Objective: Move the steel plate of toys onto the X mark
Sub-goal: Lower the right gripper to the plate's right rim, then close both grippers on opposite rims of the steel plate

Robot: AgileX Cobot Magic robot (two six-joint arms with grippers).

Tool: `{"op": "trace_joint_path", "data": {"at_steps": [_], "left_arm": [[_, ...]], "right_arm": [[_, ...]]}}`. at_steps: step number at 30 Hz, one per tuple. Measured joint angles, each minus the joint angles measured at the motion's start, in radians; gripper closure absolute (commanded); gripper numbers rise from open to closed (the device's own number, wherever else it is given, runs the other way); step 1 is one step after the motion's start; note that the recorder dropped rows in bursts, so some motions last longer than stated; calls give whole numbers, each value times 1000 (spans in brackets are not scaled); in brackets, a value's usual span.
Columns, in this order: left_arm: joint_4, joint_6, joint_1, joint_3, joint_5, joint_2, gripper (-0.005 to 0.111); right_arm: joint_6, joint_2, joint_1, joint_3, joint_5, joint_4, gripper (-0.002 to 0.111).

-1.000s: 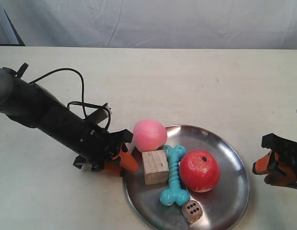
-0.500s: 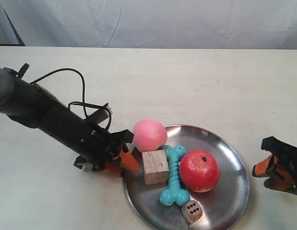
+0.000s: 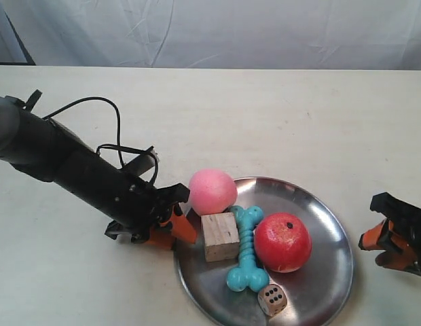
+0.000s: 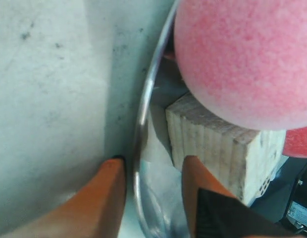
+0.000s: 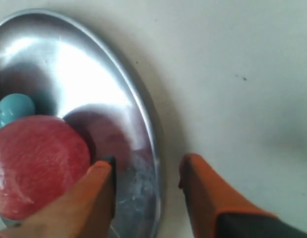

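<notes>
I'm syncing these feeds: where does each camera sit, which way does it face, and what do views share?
Exterior view: high up, looking down on the table and plate; shows the left arm, left claw at the rim, right claw apart from it.
Left wrist view: on the left wrist, looking past its orange fingers at the rim, pink ball and wooden cube.
Right wrist view: on the right wrist, looking past its fingers at the rim and red ball.
Shared: all three show the plate.

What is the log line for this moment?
left gripper: open, astride plate rim | right gripper: open, near rim | toys: on plate | X mark: unseen
</notes>
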Motion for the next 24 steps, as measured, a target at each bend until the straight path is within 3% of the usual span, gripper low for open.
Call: {"op": "trace_joint_path", "data": {"at_steps": [4,16,24], "left_arm": [[0,0,0,0,0,0,69],[-15,0,0,0,-6,0,69],[-18,0,2,0,-19,0,70]], "right_arm": [[-22,62,0,0,0,35,65],[-327,338,2,-2,30,317,65],[-415,372,118,-7,6,432,65]]}}
